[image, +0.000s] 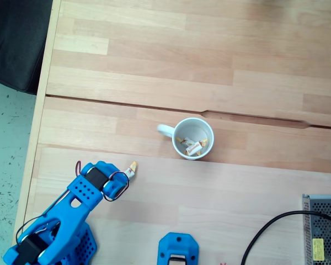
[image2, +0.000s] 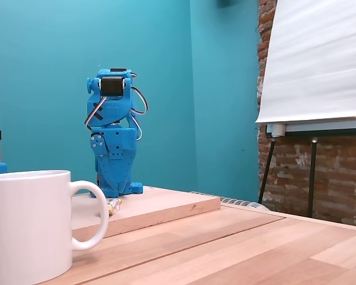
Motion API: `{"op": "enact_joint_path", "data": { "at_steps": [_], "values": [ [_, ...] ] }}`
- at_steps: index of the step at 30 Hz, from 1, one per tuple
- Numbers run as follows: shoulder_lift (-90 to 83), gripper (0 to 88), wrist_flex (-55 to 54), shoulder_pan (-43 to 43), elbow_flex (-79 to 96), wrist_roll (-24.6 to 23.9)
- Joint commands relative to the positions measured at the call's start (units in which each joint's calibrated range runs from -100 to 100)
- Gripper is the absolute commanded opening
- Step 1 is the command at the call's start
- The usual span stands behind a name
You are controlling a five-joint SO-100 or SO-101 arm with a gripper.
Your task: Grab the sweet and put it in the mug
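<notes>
One sweet (image: 133, 165) at tool (image: 128, 172) tip, grip unclear, mug (image: 193, 138) well apart

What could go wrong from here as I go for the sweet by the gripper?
The sweet lies right at the gripper tip, so closing off-centre may flick it away across the table. The mug already holds several sweets, and its mouth is small, so a release off to one side could land outside. Whether the jaws are open is unclear from either fixed view.
</notes>
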Motion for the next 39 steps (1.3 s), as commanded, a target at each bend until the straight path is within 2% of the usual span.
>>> {"op": "enact_joint_path", "data": {
  "at_steps": [1,33,39],
  "values": [
    [-0.4,0.0,-0.5,-0.5,-0.5,0.1],
    [-1.2,0.0,-0.1,-0.4,-1.7,-0.6],
    [-1.2,10.0,0.0,-0.4,-2.2,-0.6]
  ]
}}
